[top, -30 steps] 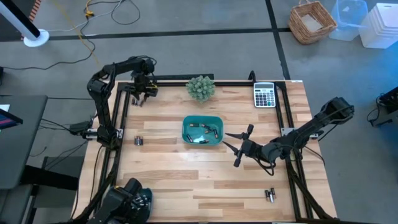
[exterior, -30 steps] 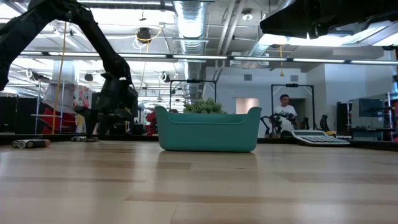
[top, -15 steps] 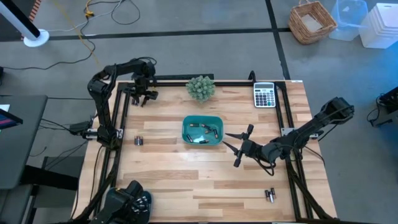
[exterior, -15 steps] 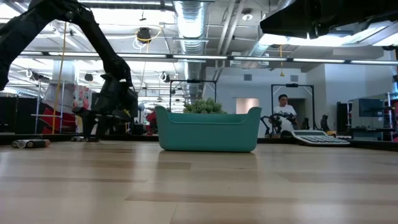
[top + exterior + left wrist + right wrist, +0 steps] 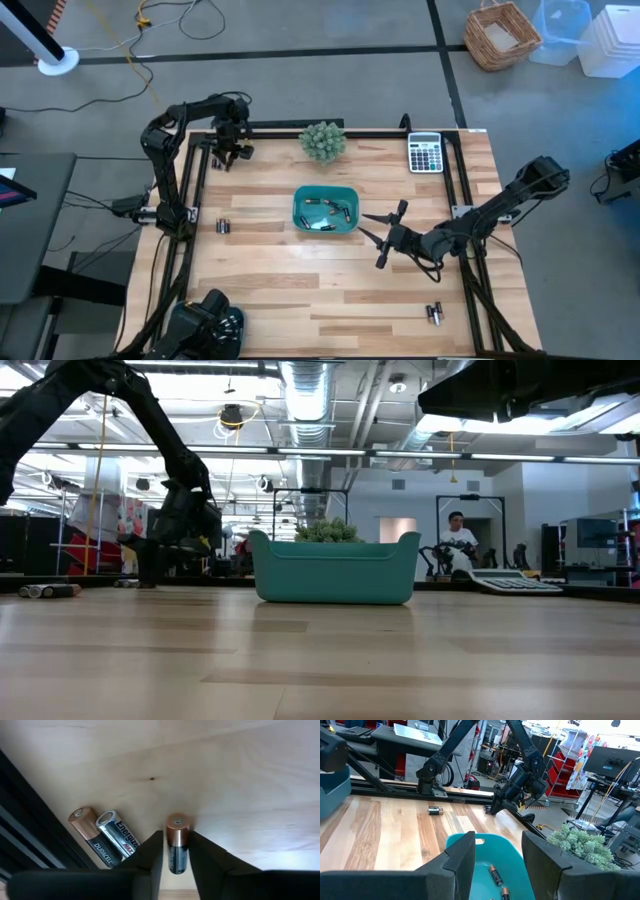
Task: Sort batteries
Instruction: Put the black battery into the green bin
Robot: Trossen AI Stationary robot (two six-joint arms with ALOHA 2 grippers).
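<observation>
My left gripper [image 5: 228,153] points down at the table's far left corner, shut on a copper-topped battery [image 5: 177,845]. Two more batteries [image 5: 102,837] lie side by side on the wood beside it, against the black frame rail [image 5: 30,815]. A teal tray [image 5: 325,210] at the table's middle holds several batteries [image 5: 496,876]. To the right of the tray, my right gripper [image 5: 385,232] hovers level and open with nothing between its fingers. Loose batteries lie at the left [image 5: 223,227] and near the front right [image 5: 435,314]. My left gripper pinches the battery's dark body [image 5: 176,857] between its two fingers, one on each long side. The fingers come from above, slanting steeply down. The copper end [image 5: 177,824] sticks out past the fingertips, and the battery seems to lie on the wood.
A small green plant [image 5: 323,141] and a grey calculator [image 5: 425,153] stand along the far edge. Black frame rails [image 5: 195,180] run along the table's sides. Bare wood stretches across the near half. A person [image 5: 459,543] shows in the room far behind.
My left gripper has stayed at the far left corner and drawn its fingers together onto the copper-topped battery. The right arm has kept still.
</observation>
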